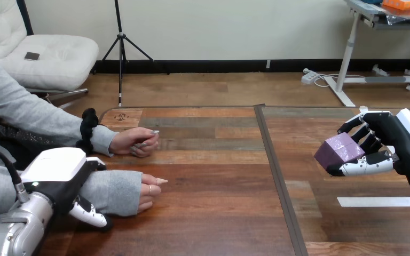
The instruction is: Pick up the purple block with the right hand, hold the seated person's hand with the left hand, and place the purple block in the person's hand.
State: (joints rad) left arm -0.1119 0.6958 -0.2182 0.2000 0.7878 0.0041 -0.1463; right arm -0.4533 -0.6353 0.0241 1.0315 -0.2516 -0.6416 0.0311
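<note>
Left hand [58,173] lies over the person's near forearm [112,191]; whether it grips cannot be told, so that hold should be secured first. The person's near hand [148,191] rests curled on the table [219,213]. Right hand [392,141], closed round the purple block [339,151], holds it raised, well apart.

Table [208,213] — wood-grain planks, faint sheen; purple block [339,151] — shiny, slightly wrinkled.

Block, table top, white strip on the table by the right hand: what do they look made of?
Block: glossy purple, flat faces, bright glints on top; maybe foam or painted wood, can't tell which.
Table: wood-grain planks in mixed browns, slight sheen; likely laminate or veneer.
Strip: plain white, thin, lying flush on the top; looks like tape.
</note>
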